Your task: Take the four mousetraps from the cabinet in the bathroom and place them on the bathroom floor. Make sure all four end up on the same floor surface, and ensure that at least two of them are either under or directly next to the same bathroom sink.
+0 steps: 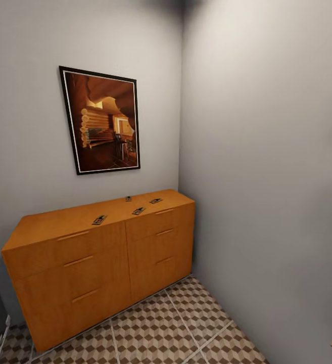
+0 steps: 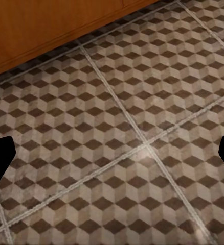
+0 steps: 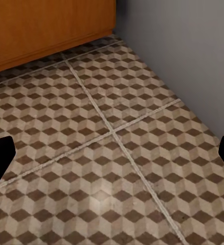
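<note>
Four mousetraps (image 1: pixel 99 220) (image 1: pixel 138 211) (image 1: pixel 155 200) (image 1: pixel 128 198) are lying atop the cabinet (image 1: pixel 105 263) at centre frame, drawers shut; left gripper (image 2: pixel 112 153) and right gripper (image 3: pixel 112 153) are hanging spread wide, empty, over bathroom floor (image 2: pixel 142 127).

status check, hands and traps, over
Left hand and right hand open, empty, over bathroom floor. Four mousetraps on top of cabinet. Nothing in the way.

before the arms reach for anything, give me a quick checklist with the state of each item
1. All four mousetraps in sight on the cabinet top: ok.
2. Drawers shut, nothing blocking the top: ok.
3. Left tool wide open, holding nothing: ok.
4. Right tool wide open, holding nothing: ok.
5. Bathroom floor free before the cabinet: ok.
6. Close enough to reach the traps: cannot tell.
</note>
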Robot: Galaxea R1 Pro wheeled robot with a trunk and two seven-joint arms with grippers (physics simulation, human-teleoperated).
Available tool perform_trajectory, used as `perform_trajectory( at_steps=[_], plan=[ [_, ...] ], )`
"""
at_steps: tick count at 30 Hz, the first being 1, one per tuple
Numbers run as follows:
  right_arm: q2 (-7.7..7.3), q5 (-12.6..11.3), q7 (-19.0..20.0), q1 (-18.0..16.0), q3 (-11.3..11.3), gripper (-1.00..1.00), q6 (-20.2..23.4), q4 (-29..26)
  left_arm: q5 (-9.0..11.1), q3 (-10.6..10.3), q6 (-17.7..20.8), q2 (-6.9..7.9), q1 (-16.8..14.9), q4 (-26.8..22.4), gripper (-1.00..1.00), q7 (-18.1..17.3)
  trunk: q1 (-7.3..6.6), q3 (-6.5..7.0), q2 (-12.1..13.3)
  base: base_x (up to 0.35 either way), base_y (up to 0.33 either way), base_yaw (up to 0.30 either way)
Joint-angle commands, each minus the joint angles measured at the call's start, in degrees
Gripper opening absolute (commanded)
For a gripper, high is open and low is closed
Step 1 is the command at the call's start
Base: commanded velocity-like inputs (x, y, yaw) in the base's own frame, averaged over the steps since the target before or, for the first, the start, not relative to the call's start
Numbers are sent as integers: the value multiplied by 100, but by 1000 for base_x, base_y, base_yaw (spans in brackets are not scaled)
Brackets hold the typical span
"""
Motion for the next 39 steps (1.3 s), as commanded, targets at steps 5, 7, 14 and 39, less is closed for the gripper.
perform_trajectory(
  at_steps=[5,7,14,39],
  plan=[
    [-6,11,-5,0,4,100,-209,-1,-3,-1,-12,1,1,-5,100,0,0,-6,-3,0,0,0],
    [-7,11,-5,-1,3,100,-232,0,-3,-1,-12,1,1,-5,100,0,0,-6,-3,0,0,0],
    [-9,12,-5,-3,-2,100,-266,3,-3,-1,-12,1,1,-5,100,-4,0,-6,-3,0,0,0],
    [-10,12,-5,-3,-3,100,-272,6,-3,-4,-8,1,1,-3,100,-6,0,-6,-3,0,0,0]
  ],
)
